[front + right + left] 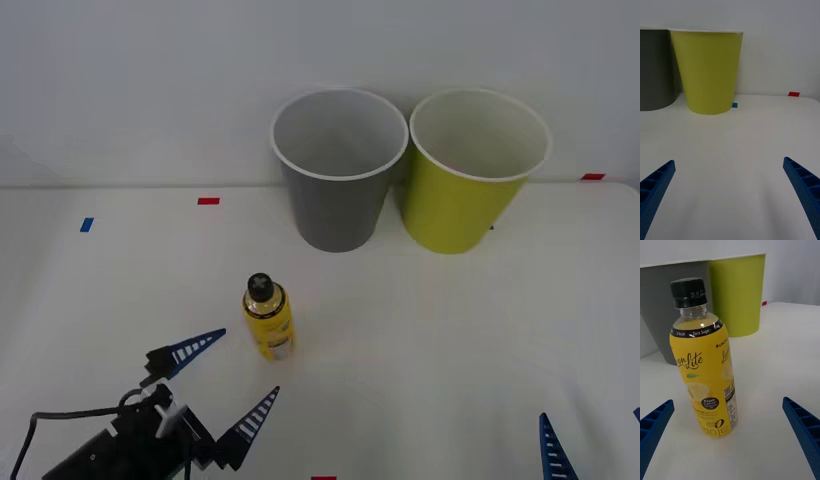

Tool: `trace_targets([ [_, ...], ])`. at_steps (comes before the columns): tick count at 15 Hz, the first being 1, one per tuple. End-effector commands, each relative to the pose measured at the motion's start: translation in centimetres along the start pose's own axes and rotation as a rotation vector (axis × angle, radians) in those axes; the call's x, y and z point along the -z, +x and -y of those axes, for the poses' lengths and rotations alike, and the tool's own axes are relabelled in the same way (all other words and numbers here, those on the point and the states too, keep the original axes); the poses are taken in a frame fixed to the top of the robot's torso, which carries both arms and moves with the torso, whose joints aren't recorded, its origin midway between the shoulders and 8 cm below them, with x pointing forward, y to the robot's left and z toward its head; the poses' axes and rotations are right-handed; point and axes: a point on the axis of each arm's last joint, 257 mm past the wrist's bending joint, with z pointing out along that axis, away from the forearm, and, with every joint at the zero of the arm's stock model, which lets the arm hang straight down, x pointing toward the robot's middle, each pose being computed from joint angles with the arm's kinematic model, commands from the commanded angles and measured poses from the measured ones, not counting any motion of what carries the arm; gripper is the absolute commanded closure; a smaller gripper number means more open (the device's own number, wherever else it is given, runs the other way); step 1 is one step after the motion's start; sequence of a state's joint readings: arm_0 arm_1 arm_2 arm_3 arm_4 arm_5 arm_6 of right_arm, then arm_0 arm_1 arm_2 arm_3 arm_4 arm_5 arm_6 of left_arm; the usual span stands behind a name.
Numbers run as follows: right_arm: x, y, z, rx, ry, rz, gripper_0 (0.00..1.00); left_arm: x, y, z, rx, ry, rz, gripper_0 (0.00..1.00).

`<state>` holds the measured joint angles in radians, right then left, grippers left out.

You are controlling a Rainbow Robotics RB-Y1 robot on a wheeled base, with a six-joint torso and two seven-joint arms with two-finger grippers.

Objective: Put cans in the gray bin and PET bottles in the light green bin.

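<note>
We see our left gripper point(228, 378) spread wide, the small yellow-labelled clear plastic bottle point(268, 318) upright just beyond its fingertips, its far side hidden.

I was working in what looked like a test lab: a plain white table point(450, 330), a bare white wall point(150, 80), and small red tape marks point(208, 201) near the wall.

The right gripper point(590, 440) is sliced off by the front view's bottom corner, one blue finger poking in. The gray bin point(657, 69) is cut by the right wrist picture's edge (only its side shows). Fine print on the PET bottle point(703, 363) label is unreadable.
</note>
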<state>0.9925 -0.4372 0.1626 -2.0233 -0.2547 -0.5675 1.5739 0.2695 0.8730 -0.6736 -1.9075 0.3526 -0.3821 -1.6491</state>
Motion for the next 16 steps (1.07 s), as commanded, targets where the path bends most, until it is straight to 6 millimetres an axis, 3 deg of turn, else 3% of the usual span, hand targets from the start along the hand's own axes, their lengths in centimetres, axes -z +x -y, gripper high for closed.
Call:
trace_targets([
  [1, 0.0, 0.0, 0.0, 0.0, 0.0, 0.0, 0.0, -1.7, -0.5, -0.2, 0.018, -0.009, 0.007, 0.0],
  [16, 0.0, 0.0, 0.0, 0.0, 0.0, 0.0, 0.0, -7.1, -2.8, -2.9, 0.06, -0.078, 0.012, 0.0],
])
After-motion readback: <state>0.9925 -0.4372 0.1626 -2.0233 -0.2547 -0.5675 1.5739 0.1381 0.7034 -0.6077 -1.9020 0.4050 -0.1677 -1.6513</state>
